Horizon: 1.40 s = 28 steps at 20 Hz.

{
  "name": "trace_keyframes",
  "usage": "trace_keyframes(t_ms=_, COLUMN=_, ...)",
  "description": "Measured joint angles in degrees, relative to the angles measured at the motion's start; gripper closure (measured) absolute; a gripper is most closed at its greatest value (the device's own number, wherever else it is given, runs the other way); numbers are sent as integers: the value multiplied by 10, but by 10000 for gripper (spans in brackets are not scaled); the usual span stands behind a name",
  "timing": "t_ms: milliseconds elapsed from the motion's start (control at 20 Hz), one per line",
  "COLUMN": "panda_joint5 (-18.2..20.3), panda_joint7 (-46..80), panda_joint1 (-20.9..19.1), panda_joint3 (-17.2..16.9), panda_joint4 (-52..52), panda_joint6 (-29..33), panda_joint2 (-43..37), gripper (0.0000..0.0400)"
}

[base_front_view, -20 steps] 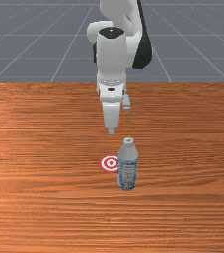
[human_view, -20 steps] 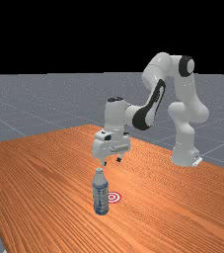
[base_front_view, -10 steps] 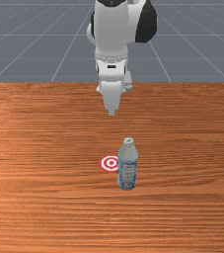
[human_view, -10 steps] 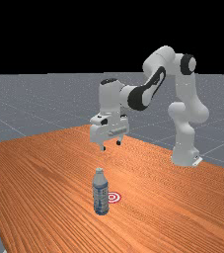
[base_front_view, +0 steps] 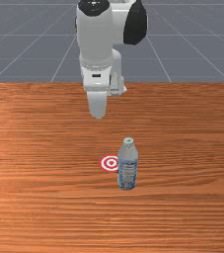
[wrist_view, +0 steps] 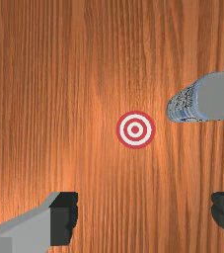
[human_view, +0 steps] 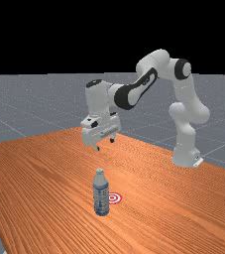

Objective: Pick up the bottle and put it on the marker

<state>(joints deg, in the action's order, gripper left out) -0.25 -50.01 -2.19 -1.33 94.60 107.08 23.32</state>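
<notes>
High over the table, my gripper (human_view: 105,145) hangs open with nothing between its fingers, above and behind the bottle. In the wrist view the gripper (wrist_view: 144,216) has its two dark fingertips wide apart. The bottle (human_view: 101,194), grey-white on top with a blue label, stands upright on the table; its cap and side show in the front view, where the bottle (base_front_view: 128,168) partly covers the edge of the marker. That marker (base_front_view: 110,163) is a flat red and white ring target, just beside the bottle. Bare wood separates the marker (wrist_view: 135,129) from the bottle (wrist_view: 202,101).
The orange-brown table (human_view: 44,173) spreads around the bottle and marker. My arm's base (human_view: 185,155) stands at the table's far right side in the far view.
Over the last second my hand has risen and moved toward the front view's left, and it has lately turned and dipped slightly. Bottle and marker stand where they were.
</notes>
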Motion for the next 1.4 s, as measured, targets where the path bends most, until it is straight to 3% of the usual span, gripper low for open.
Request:
trace_keyframes(t_ms=50, panda_joint5=16, panda_joint7=74, panda_joint1=-4, panda_joint3=-16, panda_joint4=115, panda_joint6=148, panda_joint2=-61, gripper=0)
trace_keyframes(t_ms=100, panda_joint5=3, panda_joint7=-21, panda_joint1=-21, panda_joint3=-12, panda_joint4=16, panda_joint6=25, panda_joint2=-7, gripper=0)
trace_keyframes(t_ms=150, panda_joint5=5, panda_joint7=-24, panda_joint1=-27, panda_joint3=-15, panda_joint4=46, panda_joint6=58, panda_joint2=-23, gripper=0)
trace_keyframes(t_ms=200, panda_joint5=-42, panda_joint7=19, panda_joint1=-14, panda_joint3=-25, panda_joint4=106, panda_joint6=135, panda_joint2=-55, gripper=0)
trace_keyframes(t_ms=250, panda_joint5=-2, panda_joint7=-79, panda_joint1=-30, panda_joint3=-4, panda_joint4=107, panda_joint6=136, panda_joint2=-57, gripper=0)
trace_keyframes(t_ms=450, panda_joint5=-8, panda_joint7=-50, panda_joint1=5, panda_joint3=19, panda_joint4=116, panda_joint6=138, panda_joint2=-63, gripper=0)
trace_keyframes(t_ms=550, panda_joint5=-25, panda_joint7=39, panda_joint1=26, panda_joint3=11, panda_joint4=116, panda_joint6=136, panda_joint2=-63, gripper=0)
trace_keyframes(t_ms=600, panda_joint5=-1, panda_joint7=53, panda_joint1=23, panda_joint3=12, panda_joint4=116, panda_joint6=137, panda_joint2=-63, gripper=0)
trace_keyframes(t_ms=650, panda_joint5=-61, panda_joint7=67, panda_joint1=37, panda_joint3=3, panda_joint4=105, panda_joint6=127, panda_joint2=-56, gripper=0)
trace_keyframes(t_ms=750, panda_joint5=-69, panda_joint7=72, panda_joint1=42, panda_joint3=0, panda_joint4=78, panda_joint6=118, panda_joint2=-38, gripper=0)
trace_keyframes(t_ms=900, panda_joint5=-21, panda_joint7=35, panda_joint1=27, panda_joint3=11, panda_joint4=37, panda_joint6=102, panda_joint2=-12, gripper=0)
trace_keyframes(t_ms=1400, panda_joint5=-21, panda_joint7=30, panda_joint1=26, panda_joint3=12, panda_joint4=43, panda_joint6=115, panda_joint2=-11, gripper=0)
